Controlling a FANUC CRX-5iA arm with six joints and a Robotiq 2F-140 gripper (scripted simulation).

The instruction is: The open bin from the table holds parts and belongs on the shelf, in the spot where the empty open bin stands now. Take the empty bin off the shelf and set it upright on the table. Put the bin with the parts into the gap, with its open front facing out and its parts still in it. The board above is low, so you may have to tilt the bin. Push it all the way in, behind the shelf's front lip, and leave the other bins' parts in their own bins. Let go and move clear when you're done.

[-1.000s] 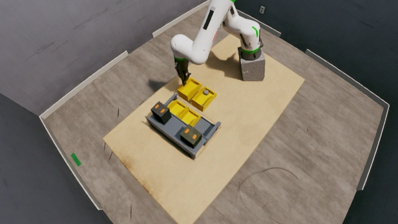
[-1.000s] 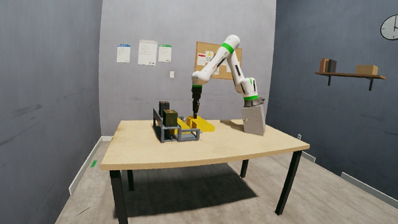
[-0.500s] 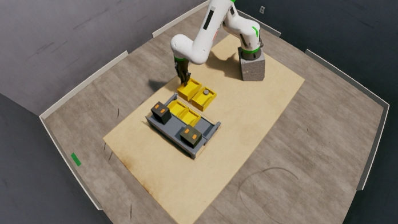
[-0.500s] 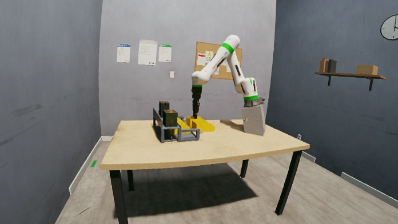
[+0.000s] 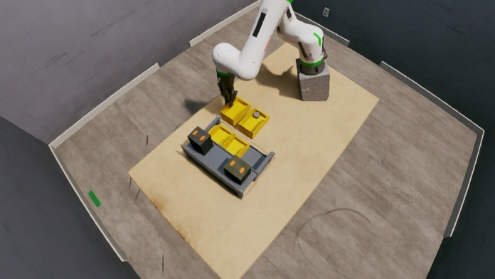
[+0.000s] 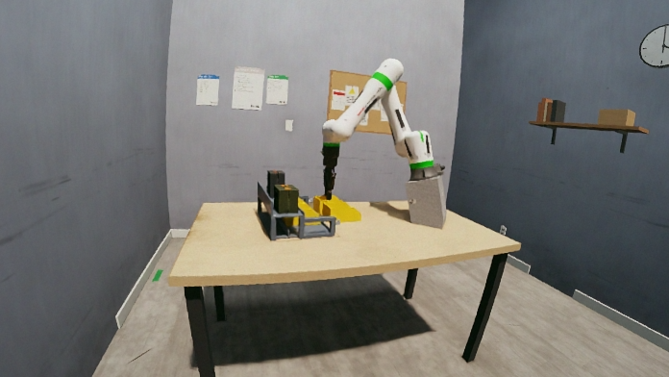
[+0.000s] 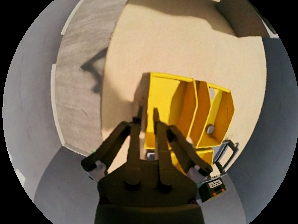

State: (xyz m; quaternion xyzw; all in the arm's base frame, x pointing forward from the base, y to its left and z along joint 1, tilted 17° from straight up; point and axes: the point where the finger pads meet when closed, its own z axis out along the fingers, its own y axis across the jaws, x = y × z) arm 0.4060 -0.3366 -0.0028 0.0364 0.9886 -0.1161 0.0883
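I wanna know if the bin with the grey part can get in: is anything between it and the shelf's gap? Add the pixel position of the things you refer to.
Yes, the shelf's low front lip (image 5: 259,149). I see nothing else between the bin (image 5: 251,125) (image 6: 343,212) (image 7: 217,111) and the gap.

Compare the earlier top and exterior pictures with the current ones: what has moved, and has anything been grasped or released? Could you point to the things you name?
Nothing has visibly moved, and no release shows. Whether the claw (image 5: 231,104) (image 6: 329,196) (image 7: 147,112) has gripped the wall between its fingers, I cannot tell. The arm (image 5: 256,39) (image 6: 365,103), the empty yellow bin (image 5: 235,112) (image 6: 318,202) (image 7: 170,95) and the bin with the grey part (image 5: 252,124) (image 6: 343,212) (image 7: 215,111) stayed put.
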